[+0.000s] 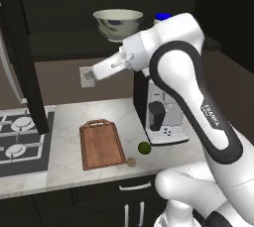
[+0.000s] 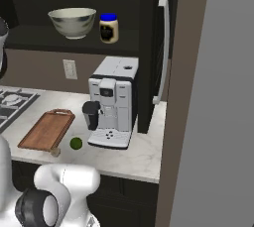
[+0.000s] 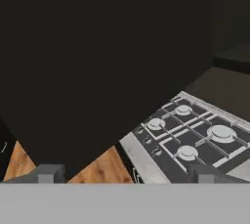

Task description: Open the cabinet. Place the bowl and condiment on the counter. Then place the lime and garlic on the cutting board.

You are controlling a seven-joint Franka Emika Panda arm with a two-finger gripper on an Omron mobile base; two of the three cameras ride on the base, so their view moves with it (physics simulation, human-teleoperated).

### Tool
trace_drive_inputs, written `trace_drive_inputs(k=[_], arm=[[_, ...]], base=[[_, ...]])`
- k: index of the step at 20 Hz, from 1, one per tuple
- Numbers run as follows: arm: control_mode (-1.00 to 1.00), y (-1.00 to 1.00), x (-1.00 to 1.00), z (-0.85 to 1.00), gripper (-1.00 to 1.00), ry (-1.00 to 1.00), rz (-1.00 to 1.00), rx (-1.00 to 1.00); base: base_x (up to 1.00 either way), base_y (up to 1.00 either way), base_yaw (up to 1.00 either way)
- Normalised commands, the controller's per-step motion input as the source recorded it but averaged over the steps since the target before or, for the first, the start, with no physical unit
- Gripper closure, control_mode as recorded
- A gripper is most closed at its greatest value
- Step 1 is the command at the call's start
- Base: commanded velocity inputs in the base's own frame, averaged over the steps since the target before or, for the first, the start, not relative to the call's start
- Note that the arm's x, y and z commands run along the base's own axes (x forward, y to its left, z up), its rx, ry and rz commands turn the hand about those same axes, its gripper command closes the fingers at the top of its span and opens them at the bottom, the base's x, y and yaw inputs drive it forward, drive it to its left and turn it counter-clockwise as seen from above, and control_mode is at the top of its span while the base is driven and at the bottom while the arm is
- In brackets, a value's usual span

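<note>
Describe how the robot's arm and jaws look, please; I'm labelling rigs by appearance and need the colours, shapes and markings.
The arm is glossy white with rounded, tube-like links and dark, nearly black bands at the joints. A dark panel along the upper link carries small white FRANKA lettering. The wrist tapers to a white, boxy hand. In the hand view, the gripper has two small, blocky dark grey tips.

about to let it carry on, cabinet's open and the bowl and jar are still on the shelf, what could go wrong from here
1. The bowl and the condiment stand close together on the shelf; reaching for one could knock the other off.
2. The coffee machine stands right below the shelf, so a lowered item might hit it.
3. The lime and garlic lie near the counter edge, beside the cutting board; a nudge could roll them off.
</note>
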Motion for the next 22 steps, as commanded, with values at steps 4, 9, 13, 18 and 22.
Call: trace_drive_inputs(k=[4, 9, 13, 18, 22], arm=[[-1.00, -1.00, 0.07, 0.23, -1.00, -0.19, -0.17, 0.00], [-1.00, -0.95, 0.19, 0.15, -1.00, -0.24, -0.18, -0.04], [-1.00, -0.80, 0.29, 0.09, -1.00, -0.27, -0.21, -0.11], [-1.00, -0.80, 0.33, 0.19, -1.00, -0.12, -0.27, -0.08], [-1.00, -0.71, 0.43, 0.31, -1.00, 0.00, -0.47, -0.03]], base=[[0.00, 0.00, 0.00], [0.00, 0.00, 0.00], [0.00, 0.00, 0.00], [0.00, 0.00, 0.00], [0.00, 0.00, 0.00]])
